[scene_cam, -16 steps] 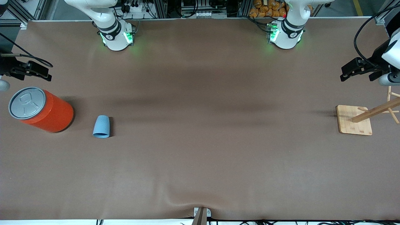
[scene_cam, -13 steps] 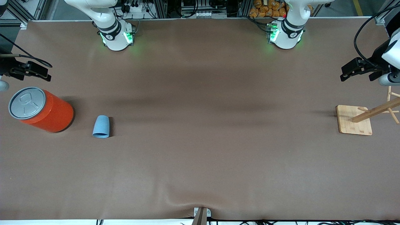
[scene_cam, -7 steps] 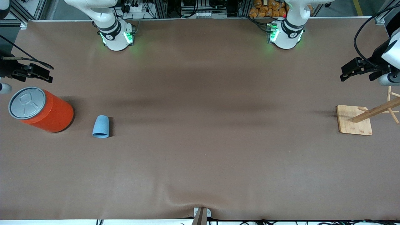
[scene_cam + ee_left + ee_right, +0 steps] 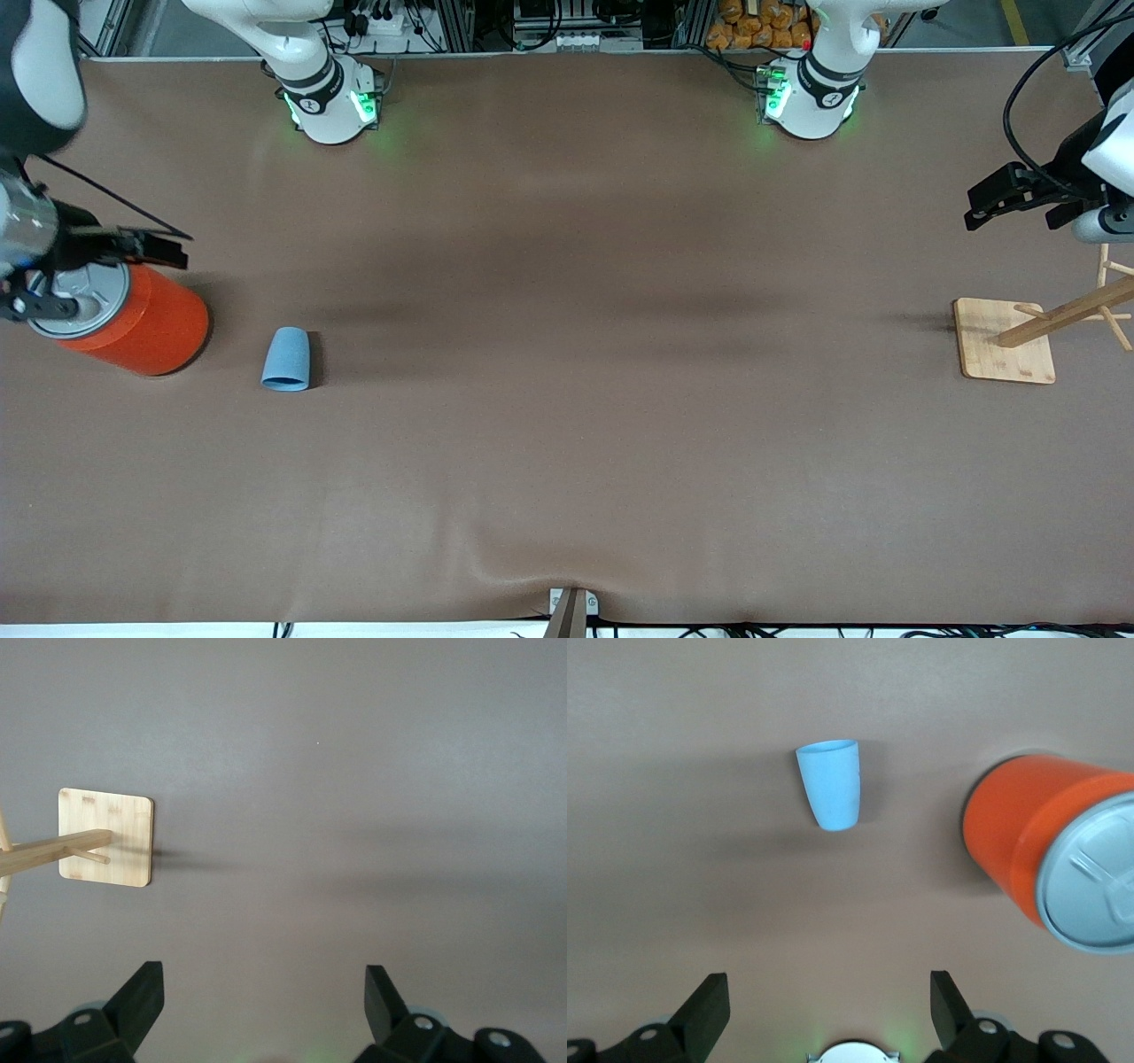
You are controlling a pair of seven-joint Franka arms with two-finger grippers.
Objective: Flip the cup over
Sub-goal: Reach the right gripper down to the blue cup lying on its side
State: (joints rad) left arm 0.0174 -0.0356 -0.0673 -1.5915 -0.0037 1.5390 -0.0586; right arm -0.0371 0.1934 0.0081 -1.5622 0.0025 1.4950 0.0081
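Observation:
The small light-blue cup (image 4: 286,359) lies on its side on the brown table, its mouth toward the front camera, beside the orange can toward the table's middle. It also shows in the right wrist view (image 4: 830,785). My right gripper (image 4: 159,250) hangs open and empty over the orange can at the right arm's end of the table, apart from the cup; its jaws (image 4: 828,988) stand wide. My left gripper (image 4: 997,202) hangs open and empty at the left arm's end, its jaws (image 4: 264,979) wide over bare table.
A big orange can with a grey lid (image 4: 133,319) stands beside the cup, also in the right wrist view (image 4: 1050,846). A wooden peg stand on a square base (image 4: 1005,341) sits under the left arm, also in the left wrist view (image 4: 106,837).
My right arm has swung from farther back to over the orange can's lid, closer to the cup. The cup, the can and the left arm have not moved.

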